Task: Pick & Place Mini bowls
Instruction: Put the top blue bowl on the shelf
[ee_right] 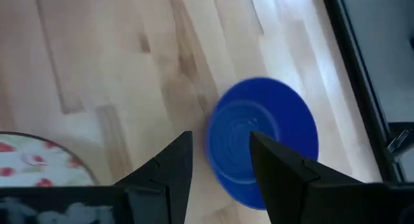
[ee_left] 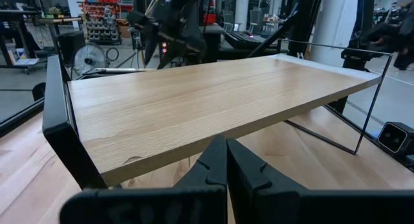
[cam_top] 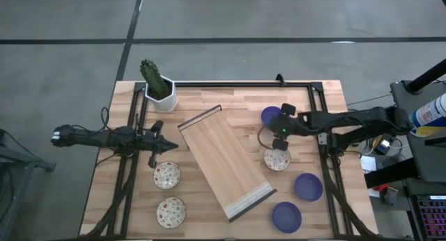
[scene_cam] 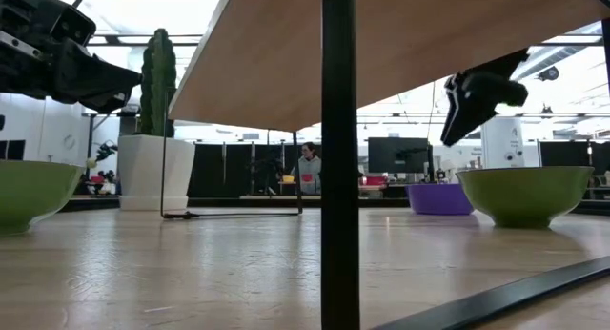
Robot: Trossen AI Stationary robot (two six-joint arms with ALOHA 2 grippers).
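My right claw (cam_top: 281,127) hangs spread above a blue bowl (ee_right: 262,141) on the table (cam_top: 209,95), beside a floral bowl (cam_top: 277,159). Descending off-centre, I risk skidding it. Left claw (cam_top: 167,146) pressed together, waiting.

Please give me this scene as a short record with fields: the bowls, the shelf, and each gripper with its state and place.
blue bowls: three, all right of the wooden shelf; one partly under the right gripper
floral bowls: three; two left of the shelf, one right of it
cactus pot: at the table's far left corner
right gripper: open, above a blue bowl
left gripper: shut, holds nothing, facing the shelf
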